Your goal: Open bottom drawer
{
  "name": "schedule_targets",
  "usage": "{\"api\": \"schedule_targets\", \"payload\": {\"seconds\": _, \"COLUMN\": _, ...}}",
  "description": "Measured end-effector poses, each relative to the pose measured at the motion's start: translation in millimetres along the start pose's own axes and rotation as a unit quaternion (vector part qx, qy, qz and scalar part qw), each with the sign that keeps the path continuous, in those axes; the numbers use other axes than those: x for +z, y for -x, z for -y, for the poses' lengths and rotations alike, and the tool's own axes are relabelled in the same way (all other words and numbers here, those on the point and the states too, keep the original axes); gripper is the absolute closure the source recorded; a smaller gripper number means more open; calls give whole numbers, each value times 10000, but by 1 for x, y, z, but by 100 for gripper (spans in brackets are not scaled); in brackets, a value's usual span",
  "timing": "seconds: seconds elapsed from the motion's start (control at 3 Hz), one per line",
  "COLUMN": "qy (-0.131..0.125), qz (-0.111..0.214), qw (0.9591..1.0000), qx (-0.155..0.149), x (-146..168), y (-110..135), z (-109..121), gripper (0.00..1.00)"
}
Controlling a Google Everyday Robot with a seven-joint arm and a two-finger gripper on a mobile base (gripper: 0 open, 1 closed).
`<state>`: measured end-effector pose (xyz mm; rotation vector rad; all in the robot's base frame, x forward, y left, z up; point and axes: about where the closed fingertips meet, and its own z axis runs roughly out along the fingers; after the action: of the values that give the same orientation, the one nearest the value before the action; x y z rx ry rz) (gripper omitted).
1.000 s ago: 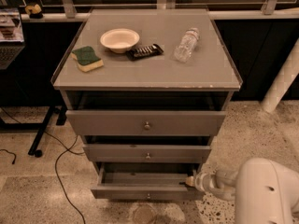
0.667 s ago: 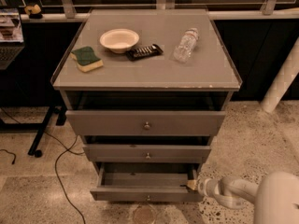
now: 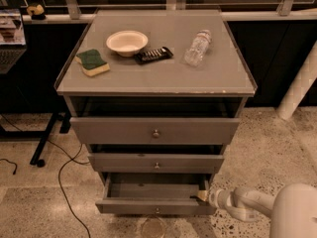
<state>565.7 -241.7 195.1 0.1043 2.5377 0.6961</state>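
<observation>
The bottom drawer [image 3: 153,206] is the lowest of three grey drawers and is pulled out, showing its grey inside [image 3: 153,188]. Its small round knob [image 3: 157,211] sits at the front's centre. My gripper [image 3: 200,197] is at the drawer's right front corner, its tip past the right side, inside the drawer behind the front. The white arm [image 3: 247,202] reaches in from the lower right.
The middle drawer [image 3: 156,161] and top drawer [image 3: 154,130] stand slightly open. On the cabinet top [image 3: 158,78] lie a white bowl [image 3: 127,42], a green sponge [image 3: 92,62], a dark snack bar [image 3: 153,55] and a plastic bottle [image 3: 197,47]. Cables [image 3: 62,167] run on the floor at left.
The gripper has barely moved, but the arm's white body fills less of the view. The bottom drawer stays pulled out.
</observation>
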Motion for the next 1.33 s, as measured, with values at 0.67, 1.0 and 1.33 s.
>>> {"api": "schedule_targets", "payload": {"seconds": 0.67, "qy": 50, "qz": -264, "qw": 9993, "qx": -271, "x": 25, "y": -3, "z": -17, "gripper": 100}}
{"api": "schedule_targets", "payload": {"seconds": 1.0, "qy": 62, "qz": -427, "qw": 9988, "qx": -237, "x": 26, "y": -16, "z": -14, "gripper": 100}}
{"api": "schedule_targets", "payload": {"seconds": 1.33, "qy": 77, "qz": -542, "qw": 9983, "qx": -200, "x": 10, "y": -32, "z": -11, "gripper": 100}}
